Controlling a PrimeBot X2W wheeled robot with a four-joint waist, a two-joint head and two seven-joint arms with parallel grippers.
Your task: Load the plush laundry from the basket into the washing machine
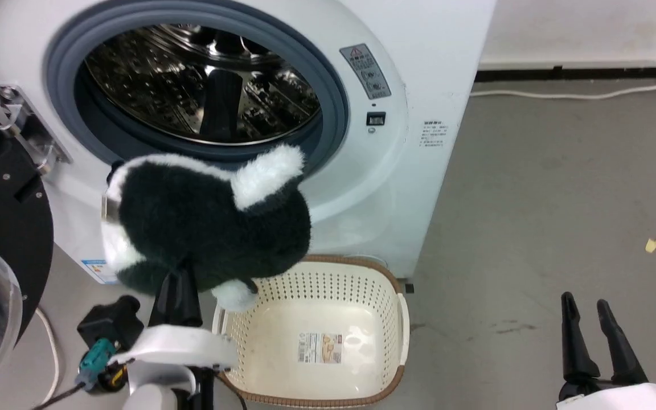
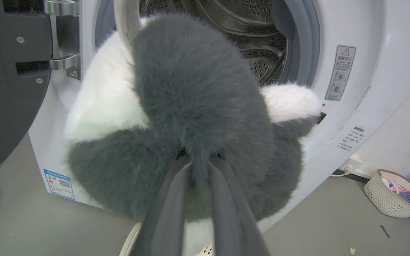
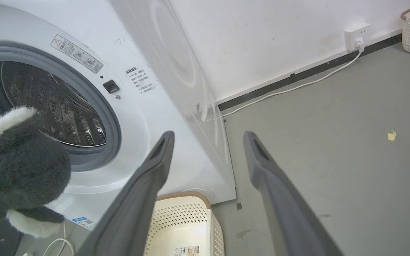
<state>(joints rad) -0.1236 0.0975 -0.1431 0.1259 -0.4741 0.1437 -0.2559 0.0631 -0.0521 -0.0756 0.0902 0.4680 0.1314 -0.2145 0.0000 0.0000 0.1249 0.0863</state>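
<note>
The plush laundry (image 1: 208, 225) is clamped at the tips of the left tool (image 2: 199, 161) — above the basket (image 1: 362, 264); the right tool (image 1: 584, 300) is parted.

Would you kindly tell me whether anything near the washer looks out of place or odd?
Only small things: a yellowish scrap lies loose on the grey floor right of the washing machine, and dark smudges mark the floor beside the basket. Nothing looks spilled or damaged.

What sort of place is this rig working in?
Probably a laundry corner, possibly a test-lab mock-up. There is a front-loading washing machine with a perforated laundry basket in front of it, on a bare grey floor beside a plain white wall with a socket.
</note>
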